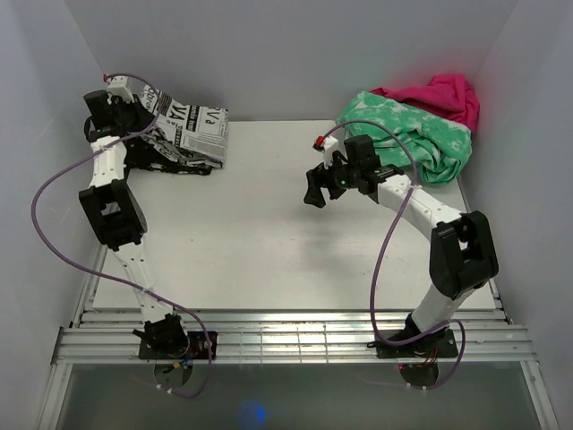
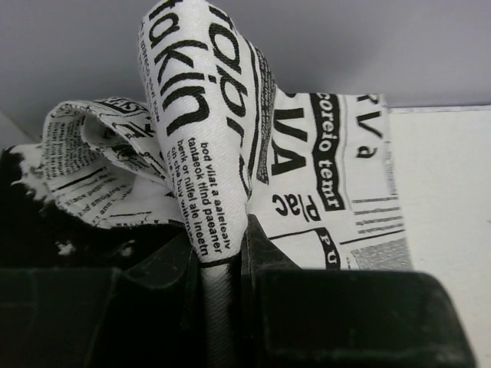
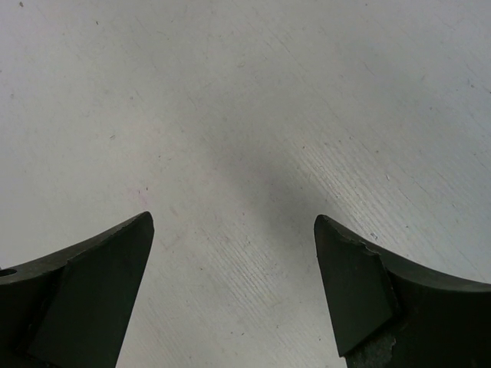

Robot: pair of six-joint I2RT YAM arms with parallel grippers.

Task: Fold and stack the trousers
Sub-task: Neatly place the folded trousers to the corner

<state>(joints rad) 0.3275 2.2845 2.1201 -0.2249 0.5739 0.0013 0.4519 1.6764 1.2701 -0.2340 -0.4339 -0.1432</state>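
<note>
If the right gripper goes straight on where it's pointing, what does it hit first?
Most likely the bare table: the right gripper is open, and its wrist view shows only tabletop ahead. How far off is unclear.

the left arm (image 1: 112,213) is standing along the left edge of the frame, its wrist bending toward the upper left corner, the left gripper (image 2: 226,257) pinching a fold of the trousers (image 2: 199,138) between narrowed jaws. the right arm (image 1: 423,211) is arching leftward toward the middle, the right gripper (image 3: 234,230) hanging wide open, holding nothing.
</note>
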